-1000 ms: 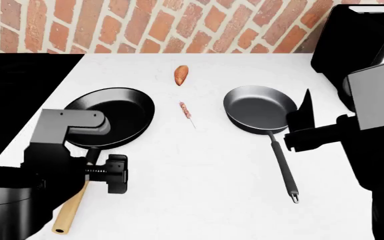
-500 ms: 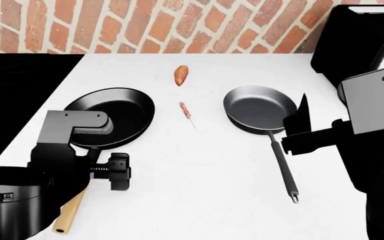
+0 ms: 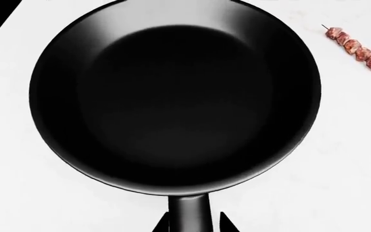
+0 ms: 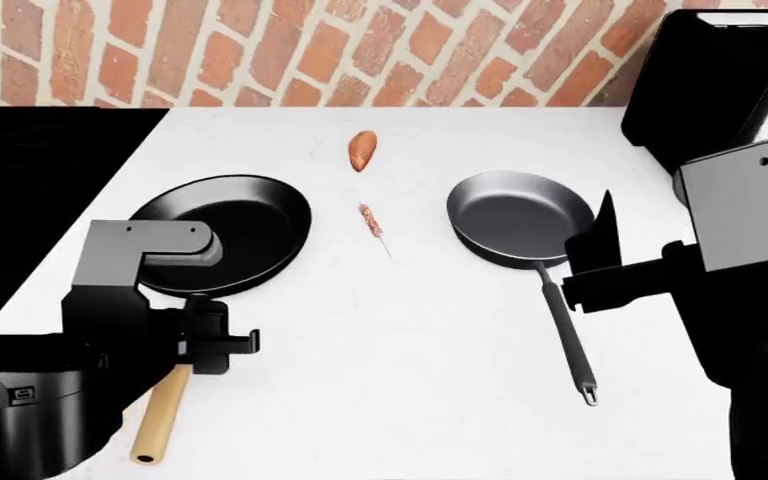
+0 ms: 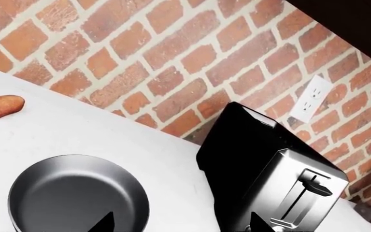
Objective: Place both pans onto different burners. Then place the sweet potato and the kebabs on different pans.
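The black pan (image 4: 231, 230) lies on the white counter, its wooden handle (image 4: 164, 420) pointing toward me. My left gripper (image 4: 217, 340) is shut on that handle where the dark neck meets the wood. In the left wrist view the pan (image 3: 172, 96) fills the frame and the left gripper (image 3: 193, 224) straddles the neck. The grey pan (image 4: 518, 215) sits further right, thin handle (image 4: 564, 330) toward me. My right gripper (image 4: 598, 250) hangs open above its near right rim, holding nothing (image 5: 180, 224). The sweet potato (image 4: 363, 150) and the kebabs (image 4: 372, 220) lie between the pans. The burners' black range (image 4: 37, 190) is at left.
A black and silver toaster (image 5: 269, 174) stands at the counter's back right, below a wall outlet (image 5: 314, 99). A brick wall (image 4: 357, 50) backs the counter. Bare white counter (image 4: 411, 350) lies between the two pan handles.
My left gripper's jaws have narrowed onto the black pan's handle. The wooden handle's free end has swung a little to the right. The right arm has barely moved.
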You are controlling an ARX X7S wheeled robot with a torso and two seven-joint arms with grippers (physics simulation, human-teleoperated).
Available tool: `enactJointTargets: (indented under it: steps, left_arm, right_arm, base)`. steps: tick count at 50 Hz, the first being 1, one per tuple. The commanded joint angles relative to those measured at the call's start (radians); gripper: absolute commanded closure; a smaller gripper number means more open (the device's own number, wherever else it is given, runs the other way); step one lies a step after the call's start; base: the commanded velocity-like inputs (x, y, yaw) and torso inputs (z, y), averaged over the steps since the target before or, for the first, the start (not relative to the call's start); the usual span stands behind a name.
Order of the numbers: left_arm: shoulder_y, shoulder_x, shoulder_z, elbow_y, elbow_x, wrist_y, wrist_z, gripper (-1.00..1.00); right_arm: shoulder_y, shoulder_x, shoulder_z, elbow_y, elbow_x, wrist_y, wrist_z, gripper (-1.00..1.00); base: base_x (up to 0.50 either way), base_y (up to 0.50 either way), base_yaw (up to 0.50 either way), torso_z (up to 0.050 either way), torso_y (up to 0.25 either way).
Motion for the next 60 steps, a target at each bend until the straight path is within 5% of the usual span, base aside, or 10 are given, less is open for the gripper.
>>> enactJointTargets:
  steps: [1,18,30,45,60]
  left_arm:
    - [0.044,0.003,0.05,-0.019,0.002,-0.017,-0.031,1.0]
    - [0.045,0.029,-0.045,0.041,0.126,0.126,-0.082,1.0]
    - [-0.069,-0.006,-0.032,0.114,0.156,0.074,-0.151,1.0]
    - [-0.256,-0.027,-0.017,0.172,0.078,0.009,-0.24,1.0]
    - [-0.417,-0.077,-0.022,0.17,-0.099,0.01,-0.305,1.0]
  right_arm:
    - [-0.008,0.008,0.001,-0.008,-0.001,-0.011,0.001,-1.0]
    - [-0.063,0.035,0.013,-0.026,-0.049,-0.05,-0.028,-1.0]
    - [-0.07,0.042,0.017,-0.026,-0.056,-0.06,-0.033,-1.0]
    - [-0.046,0.039,0.019,-0.024,-0.036,-0.053,-0.025,-1.0]
    - [0.156,-0.01,0.025,0.017,0.21,-0.031,0.068,-1.0]
  base:
    - [0.0,0.0,0.0,0.0,0.0]
    - [0.0,0.0,0.0,-0.001,0.0]
    - [0.0,0.0,0.0,0.0,0.001]
    - [0.0,0.0,0.0,0.0,0.006]
    - [0.0,0.0,0.0,0.001,0.005]
